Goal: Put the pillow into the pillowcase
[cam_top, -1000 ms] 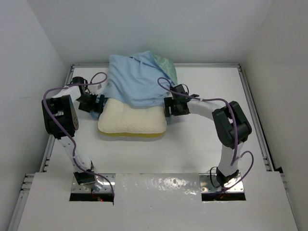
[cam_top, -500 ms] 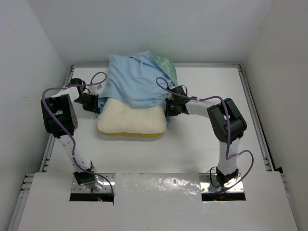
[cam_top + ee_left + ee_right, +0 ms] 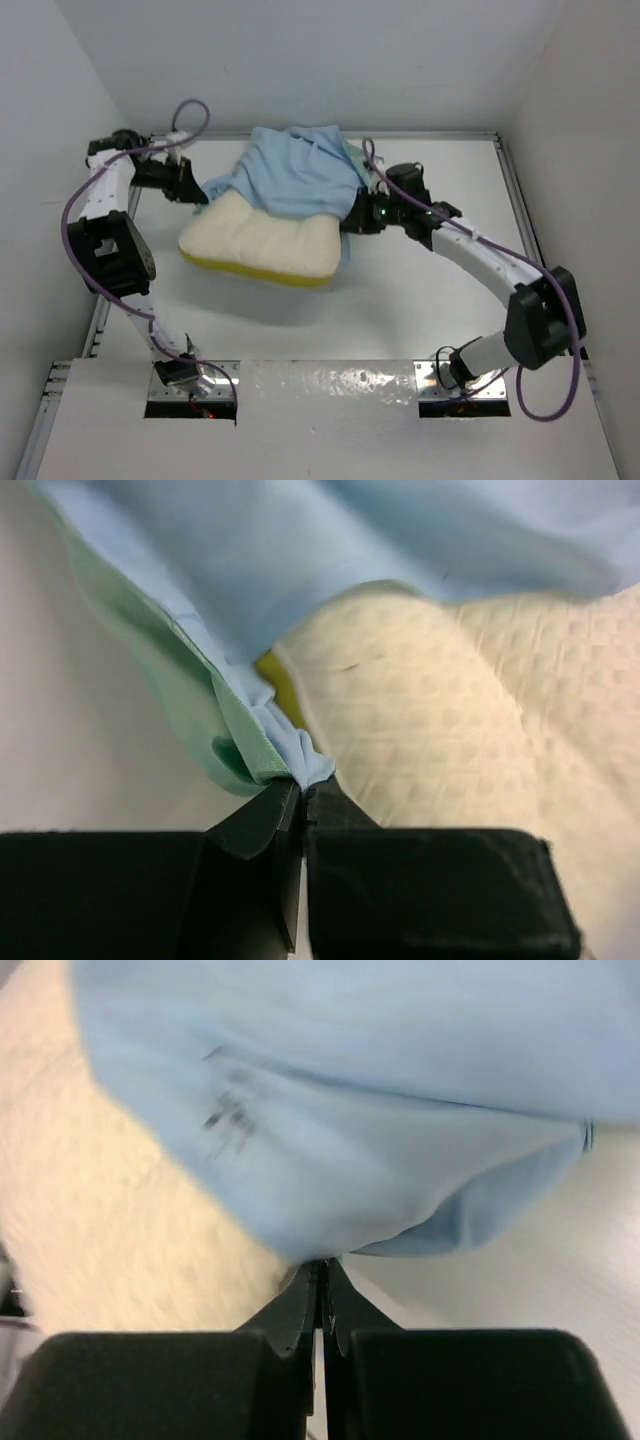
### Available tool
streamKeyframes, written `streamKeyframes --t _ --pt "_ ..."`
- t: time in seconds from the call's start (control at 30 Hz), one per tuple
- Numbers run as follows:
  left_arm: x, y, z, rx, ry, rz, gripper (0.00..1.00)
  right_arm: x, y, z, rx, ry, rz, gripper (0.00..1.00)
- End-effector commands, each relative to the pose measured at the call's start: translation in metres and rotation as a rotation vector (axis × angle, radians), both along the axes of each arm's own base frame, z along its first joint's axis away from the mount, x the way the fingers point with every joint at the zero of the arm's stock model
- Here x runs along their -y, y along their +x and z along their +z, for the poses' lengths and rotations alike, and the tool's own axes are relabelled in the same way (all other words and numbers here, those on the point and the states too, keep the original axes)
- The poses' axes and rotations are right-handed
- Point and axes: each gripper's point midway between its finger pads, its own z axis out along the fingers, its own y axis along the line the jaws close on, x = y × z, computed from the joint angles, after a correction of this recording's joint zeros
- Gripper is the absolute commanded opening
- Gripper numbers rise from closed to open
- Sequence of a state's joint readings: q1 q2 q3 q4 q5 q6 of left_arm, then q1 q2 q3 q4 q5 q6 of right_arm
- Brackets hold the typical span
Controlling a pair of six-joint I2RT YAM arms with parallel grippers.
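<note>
The cream-white pillow point(image 3: 255, 238) with its yellow edge band hangs tilted above the middle of the table, its far half covered by the pillowcase point(image 3: 297, 175), light blue side out. My left gripper point(image 3: 203, 192) is shut on the pillowcase's left edge, and my right gripper point(image 3: 350, 219) is shut on its right edge. In the left wrist view the left gripper point(image 3: 301, 785) pinches a green-and-blue fold of the pillowcase point(image 3: 250, 750) beside the pillow point(image 3: 450, 710). In the right wrist view the right gripper point(image 3: 322, 1264) pinches the blue pillowcase point(image 3: 350, 1110), with the pillow point(image 3: 100, 1210) to its left.
The white table point(image 3: 420, 290) is walled on three sides. Metal rails run along its left edge point(image 3: 103, 305) and right edge point(image 3: 527, 225). Purple cables loop off both arms.
Both grippers have shut on the pillowcase's side edges. Both arms have risen and stretched out, pulling the cloth taut, and the pillow has shifted left and tilted.
</note>
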State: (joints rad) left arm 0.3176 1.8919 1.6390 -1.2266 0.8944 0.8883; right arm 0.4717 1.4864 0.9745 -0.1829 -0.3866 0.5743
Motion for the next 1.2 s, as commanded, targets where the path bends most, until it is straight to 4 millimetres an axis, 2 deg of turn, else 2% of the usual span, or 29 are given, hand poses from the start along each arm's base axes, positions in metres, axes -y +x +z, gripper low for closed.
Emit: streamKeyframes --t 0.0,0.03,0.07,0.1,0.13,0.17,0.2,0.23,0.27,0.37,0.47,0.53,0.57,0.6,0.63,0.67,0.7,0.73,0.77,0.8,0.83,0.9,0.93,0.97,1.0,1.03,1.07,1.1,1.17 --pt "0.033 0.008 0.160 0.382 -0.225 -0.051 0.00 -0.019 0.033 0.188 0.354 0.337 0.008 0.00" --pt "0.031 0.024 0.189 0.488 -0.226 -0.050 0.00 -0.004 0.044 0.213 0.384 0.378 -0.032 0.00" --pt "0.036 0.027 0.236 0.495 -0.298 -0.001 0.00 0.008 0.053 0.263 0.493 0.441 -0.053 0.00" --pt "0.033 0.042 0.281 0.703 -0.265 -0.033 0.00 0.031 0.066 0.287 0.532 0.476 -0.114 0.00" --pt "0.037 0.038 0.309 0.636 -0.353 0.035 0.00 0.041 0.072 0.307 0.580 0.492 -0.143 0.00" --pt "0.038 0.039 0.341 0.692 -0.372 0.064 0.00 0.051 0.076 0.344 0.659 0.508 -0.167 0.00" --pt "0.035 0.047 0.379 0.850 -0.368 0.046 0.00 0.058 0.079 0.363 0.713 0.497 -0.180 0.00" --pt "0.038 0.040 0.414 0.825 -0.461 0.116 0.00 0.062 0.080 0.379 0.746 0.498 -0.203 0.00" --pt "0.034 0.037 0.437 0.897 -0.484 0.129 0.00 0.063 0.074 0.414 0.823 0.526 -0.194 0.00" --pt "0.035 0.020 0.497 1.104 -0.514 0.153 0.00 0.071 0.063 0.460 0.925 0.572 -0.216 0.00" --pt "0.028 0.025 0.501 1.083 -0.555 0.251 0.00 0.077 0.059 0.470 0.954 0.584 -0.253 0.00" --pt "0.029 0.015 0.522 1.154 -0.613 0.256 0.00 0.083 0.067 0.485 0.981 0.594 -0.296 0.00" --pt "0.029 0.009 0.534 1.200 -0.632 0.258 0.00 0.091 0.044 0.536 1.096 0.618 -0.295 0.00" --pt "0.028 0.008 0.543 1.238 -0.638 0.261 0.00 0.094 0.041 0.555 1.148 0.610 -0.301 0.00" --pt "0.031 -0.007 0.559 1.311 -0.634 0.255 0.00 0.091 0.061 0.547 1.102 0.584 -0.314 0.00" --pt "0.035 -0.020 0.566 1.338 -0.628 0.247 0.00 0.095 0.044 0.569 1.157 0.605 -0.306 0.00" --pt "0.037 -0.025 0.567 1.346 -0.622 0.238 0.00 0.090 0.043 0.563 1.132 0.609 -0.284 0.00" --pt "0.038 -0.025 0.564 1.328 -0.622 0.234 0.00 0.095 0.014 0.577 1.189 0.640 -0.268 0.00" --pt "0.041 -0.032 0.566 1.340 -0.619 0.219 0.00 0.089 0.039 0.539 1.107 0.623 -0.288 0.00" --pt "0.043 -0.042 0.574 1.408 -0.613 0.190 0.00 0.098 0.039 0.538 1.128 0.628 -0.344 0.00" --pt "0.045 -0.068 0.601 1.545 -0.606 0.190 0.00 0.102 0.040 0.537 1.134 0.609 -0.368 0.00" --pt "0.037 -0.086 0.626 1.697 -0.577 0.239 0.00 0.114 0.013 0.585 1.271 0.595 -0.376 0.00" --pt "0.044 -0.111 0.639 1.818 -0.525 0.214 0.00 0.116 0.004 0.597 1.291 0.594 -0.372 0.00" --pt "0.044 -0.108 0.637 1.796 -0.510 0.223 0.00 0.116 0.000 0.597 1.292 0.589 -0.368 0.00" --pt "0.036 -0.076 0.617 1.673 -0.498 0.254 0.00 0.115 0.000 0.590 1.279 0.581 -0.363 0.00" --pt "0.040 -0.069 0.605 1.596 -0.497 0.258 0.00 0.114 0.009 0.555 1.204 0.544 -0.374 0.00" --pt "0.034 -0.044 0.586 1.509 -0.496 0.299 0.00 0.115 0.016 0.536 1.173 0.529 -0.392 0.00" --pt "0.010 0.002 0.555 1.401 -0.514 0.424 0.00 0.118 0.027 0.519 1.153 0.507 -0.429 0.00" --pt "-0.004 0.026 0.546 1.350 -0.507 0.489 0.00 0.124 0.049 0.508 1.138 0.412 -0.475 0.00"
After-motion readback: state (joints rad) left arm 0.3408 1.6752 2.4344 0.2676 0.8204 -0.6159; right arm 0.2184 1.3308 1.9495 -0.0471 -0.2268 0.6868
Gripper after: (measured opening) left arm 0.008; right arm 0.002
